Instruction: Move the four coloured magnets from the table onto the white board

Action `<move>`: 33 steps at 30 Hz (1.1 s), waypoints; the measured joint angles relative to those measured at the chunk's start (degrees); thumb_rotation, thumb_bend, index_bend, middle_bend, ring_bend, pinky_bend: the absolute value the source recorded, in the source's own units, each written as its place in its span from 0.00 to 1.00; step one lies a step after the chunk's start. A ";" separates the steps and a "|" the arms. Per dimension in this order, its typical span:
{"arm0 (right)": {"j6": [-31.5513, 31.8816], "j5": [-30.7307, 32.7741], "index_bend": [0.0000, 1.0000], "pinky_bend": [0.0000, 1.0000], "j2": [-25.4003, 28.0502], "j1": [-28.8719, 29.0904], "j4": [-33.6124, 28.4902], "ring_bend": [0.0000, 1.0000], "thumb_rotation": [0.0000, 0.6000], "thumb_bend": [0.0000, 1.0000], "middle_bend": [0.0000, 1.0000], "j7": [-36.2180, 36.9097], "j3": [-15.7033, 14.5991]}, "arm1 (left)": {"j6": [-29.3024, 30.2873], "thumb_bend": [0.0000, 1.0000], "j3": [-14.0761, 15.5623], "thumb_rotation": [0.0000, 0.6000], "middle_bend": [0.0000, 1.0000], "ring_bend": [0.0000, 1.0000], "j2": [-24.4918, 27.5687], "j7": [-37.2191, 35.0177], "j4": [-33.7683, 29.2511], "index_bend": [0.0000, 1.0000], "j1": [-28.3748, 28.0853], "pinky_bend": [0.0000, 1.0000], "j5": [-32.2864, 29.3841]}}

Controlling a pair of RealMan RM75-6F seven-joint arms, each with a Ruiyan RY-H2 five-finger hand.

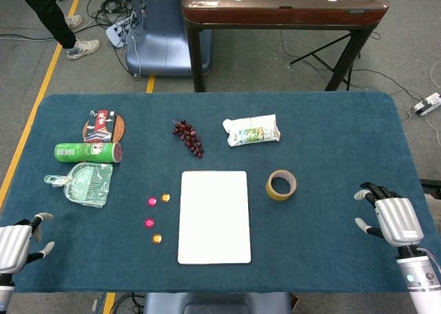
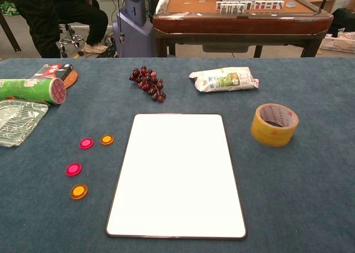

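Blue table [image 1: 331, 121]: both empty, spread-fingered hands, left hand [image 1: 17, 246] frame-cropped, right hand [image 1: 393, 217] absent from chest view.

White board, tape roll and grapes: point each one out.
white board [image 2: 176, 175], chest view, bare middle of its face.
tape roll [image 2: 274, 125], chest view, near outer wall.
grapes [image 1: 188, 136], head view, middle of the bunch.
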 measured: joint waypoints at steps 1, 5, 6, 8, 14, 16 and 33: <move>0.10 -0.14 0.39 0.44 0.02 -0.01 -0.03 0.29 1.00 0.13 0.27 0.06 -0.02 | 0.00 0.22 0.01 1.00 0.67 0.53 0.04 -0.05 -0.11 0.43 0.01 0.79 0.03; 0.52 -0.57 0.39 0.44 -0.20 0.03 0.17 0.29 1.00 0.13 0.28 0.64 0.05 | 0.25 0.22 0.11 1.00 0.67 0.53 0.08 -0.11 -0.23 0.43 0.11 0.79 0.35; 0.51 -0.61 0.39 0.44 -0.29 0.07 0.29 0.29 1.00 0.13 0.28 0.84 0.07 | 0.29 0.22 0.13 1.00 0.68 0.54 0.08 -0.20 -0.26 0.43 0.15 0.79 0.38; 0.23 -0.61 0.39 0.44 -0.37 0.22 0.59 0.29 1.00 0.14 0.28 1.10 0.08 | 0.23 0.22 0.26 1.00 0.70 0.56 0.15 -0.29 -0.46 0.43 0.16 0.80 0.54; 1.14 -1.12 0.39 0.44 -0.72 0.01 1.03 0.30 1.00 0.14 0.29 1.85 0.04 | 0.91 0.22 0.67 1.00 0.74 0.62 0.15 -0.65 -0.70 0.36 -0.18 0.89 3.45; 1.52 -1.54 0.39 0.44 -0.75 -0.10 1.18 0.30 1.00 0.14 0.29 2.15 -0.04 | 1.24 0.22 0.61 1.00 0.74 0.66 0.38 -1.52 -1.15 0.34 -0.61 0.93 4.69; 4.64 -2.66 0.39 0.44 -2.53 -0.83 4.12 0.31 1.00 0.16 0.33 5.20 0.54 | -6.11 0.22 1.43 1.00 1.00 1.00 -0.50 -15.09 2.63 0.36 -12.29 1.00 17.35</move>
